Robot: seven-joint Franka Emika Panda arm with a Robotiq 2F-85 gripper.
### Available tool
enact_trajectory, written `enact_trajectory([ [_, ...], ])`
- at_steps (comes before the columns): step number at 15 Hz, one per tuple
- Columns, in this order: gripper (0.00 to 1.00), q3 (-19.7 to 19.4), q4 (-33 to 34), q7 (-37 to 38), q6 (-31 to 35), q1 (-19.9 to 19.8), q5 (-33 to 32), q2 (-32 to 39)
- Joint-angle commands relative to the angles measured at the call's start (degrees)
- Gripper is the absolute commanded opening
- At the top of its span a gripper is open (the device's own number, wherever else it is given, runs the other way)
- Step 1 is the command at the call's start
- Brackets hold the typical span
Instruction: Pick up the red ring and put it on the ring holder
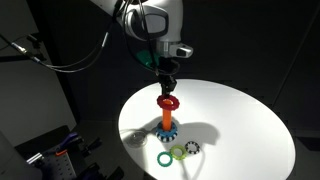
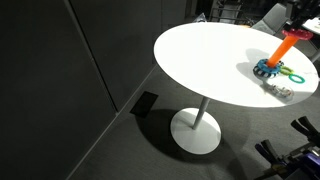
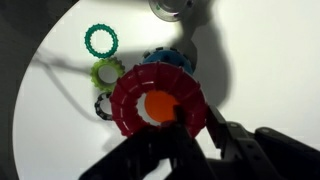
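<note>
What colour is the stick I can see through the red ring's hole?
Orange. The stick shows in the wrist view, through the red ring.

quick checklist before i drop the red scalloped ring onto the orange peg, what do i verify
1. Red scalloped ring clamped in gripper: ok.
2. Ring hole centred over orange peg: ok, orange shows through the hole in the wrist view.
3. Peg tip through the hole: cannot tell.
4. Peg upright on its blue toothed base on the white round table: ok.
5. Dark green ring, light green ring and black-and-white toothed ring lie on the table, off the peg: ok.
</note>
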Motion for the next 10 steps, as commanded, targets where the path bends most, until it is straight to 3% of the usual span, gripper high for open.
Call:
enact_trajectory([
  [1,0.09,-0.2,-1.9,2.4,0.9,0.6,-3.1,-1.8],
  [10,0.09,-0.3,-5.9,6.6,8.1,1.0,-7.5,-3.0],
])
